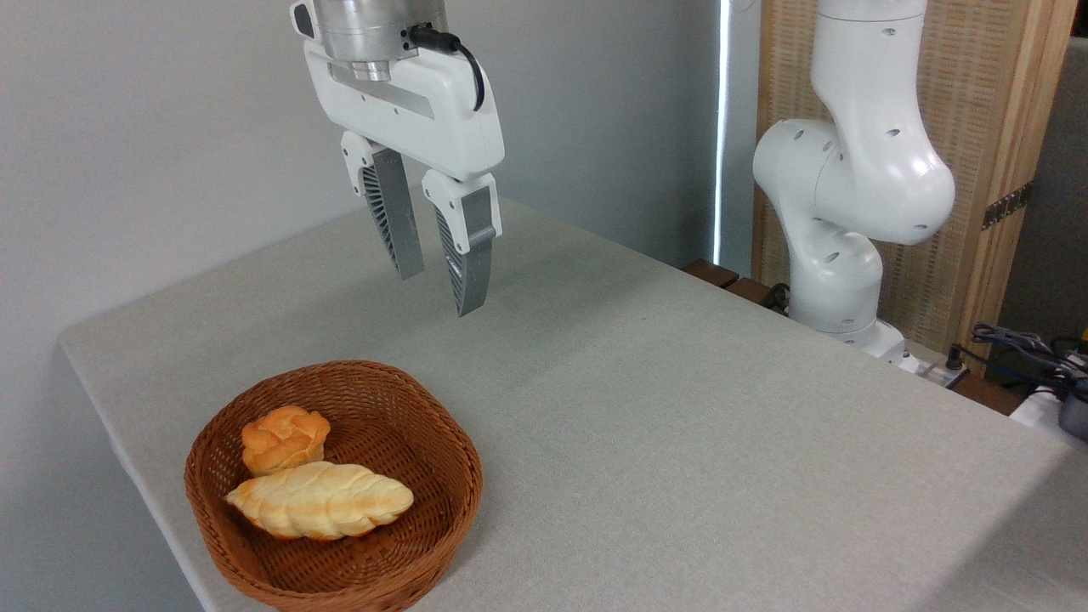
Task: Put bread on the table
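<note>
While ribbed grey fingers [435, 291] hang fully parted, holding nothing; knotted orange-brown bread [284, 439] sits below-left in woven wicker basket [442, 501], touching pale braided loaf [320, 501]; cloth-textured bench [680, 425] beneath.

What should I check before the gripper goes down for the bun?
1. Gripper empty, jaws parted: ok.
2. Jaw gap wide enough for the bun: cannot tell.
3. Gripper above the bun: not ok, it hangs high over the table, beyond the basket.
4. Bun reachable from above: ok, its top is uncovered.
5. Room around the bun: not ok, the loaf lies against its front and the basket wall is close behind.
6. Bare table for set-down: ok, right of the basket.
</note>
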